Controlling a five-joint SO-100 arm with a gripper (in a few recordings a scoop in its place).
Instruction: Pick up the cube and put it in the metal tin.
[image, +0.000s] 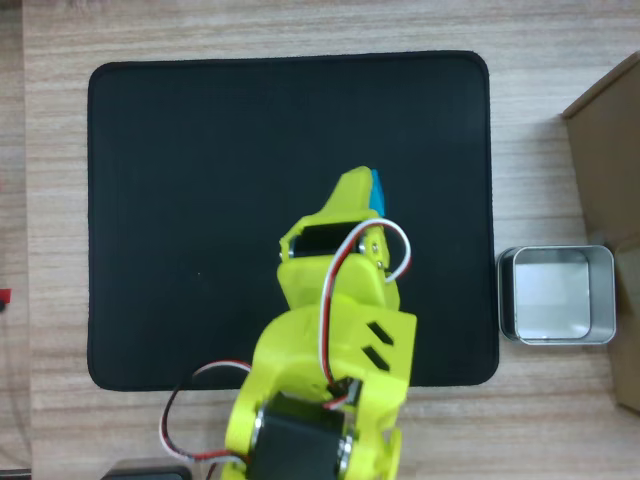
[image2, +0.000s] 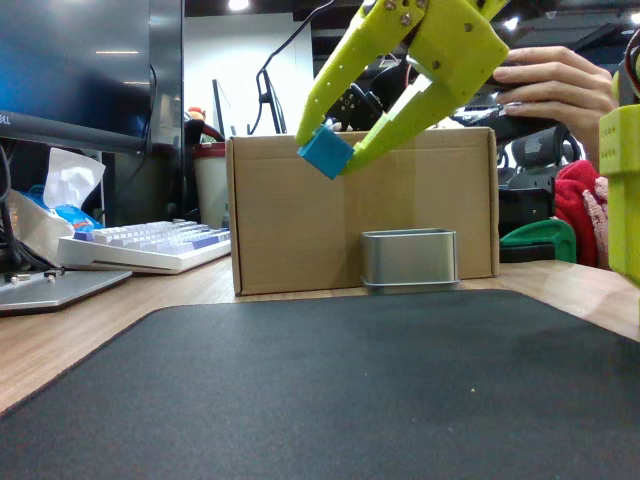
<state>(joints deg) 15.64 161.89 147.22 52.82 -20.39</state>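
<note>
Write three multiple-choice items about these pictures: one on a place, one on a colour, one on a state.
1. Where is the metal tin in the overhead view?
A. on the black mat
B. on the wood, right of the black mat
C. inside the cardboard box

2. What colour is the cube?
A. red
B. green
C. sky-blue

3. What is the claw doing?
A. holding the cube in the air
B. resting open on the mat
C. gripping the tin

1 B: the tin stands past the mat's right edge.
2 C: its faces are sky-blue.
3 A: the fixed view shows the cube pinched well above the mat.
</note>
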